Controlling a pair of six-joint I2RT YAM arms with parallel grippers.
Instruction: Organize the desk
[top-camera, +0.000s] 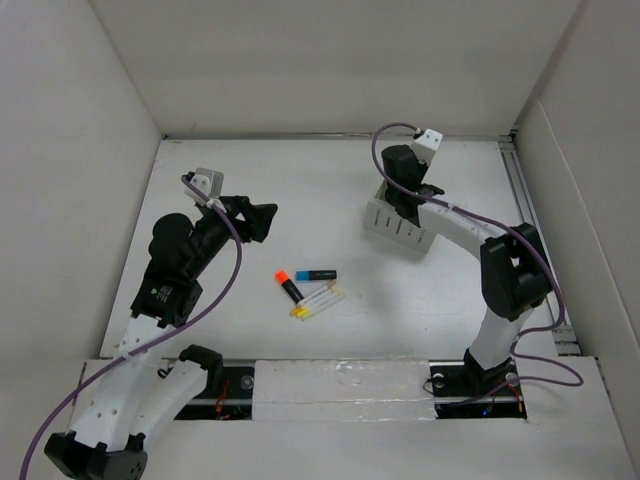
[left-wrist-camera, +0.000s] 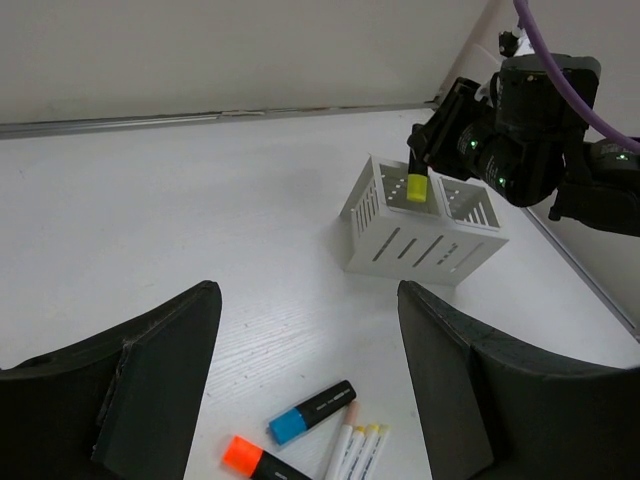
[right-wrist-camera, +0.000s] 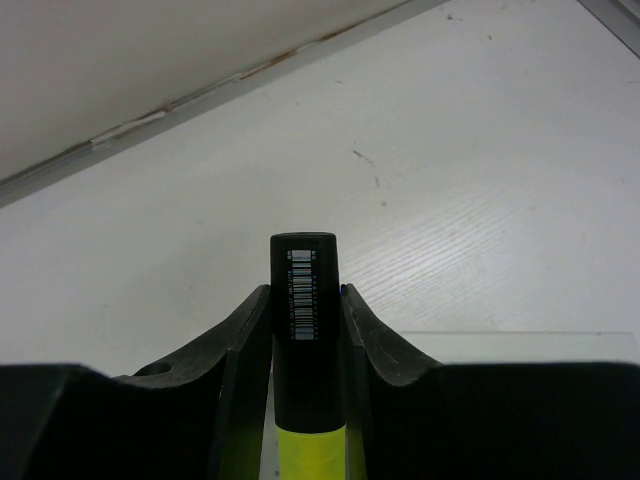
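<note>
Currently grips yellow highlighter (left-wrist-camera: 417, 187) with right end effector (left-wrist-camera: 418, 165) above white organizer (top-camera: 398, 228) at 2 o'clock, toward far edge of surface (top-camera: 300, 180). Holds left end effector (top-camera: 262, 222) spread at 9 o'clock. Shows loose markers (top-camera: 310, 288) central, bare room around.

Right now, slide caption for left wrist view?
Right gripper holds yellow highlighter over organizer; blue marker and orange marker lie on desk by open left gripper.

3 markers (top-camera: 315, 274), 4 pens (top-camera: 319, 300), 1 organizer (top-camera: 399, 225)
</note>
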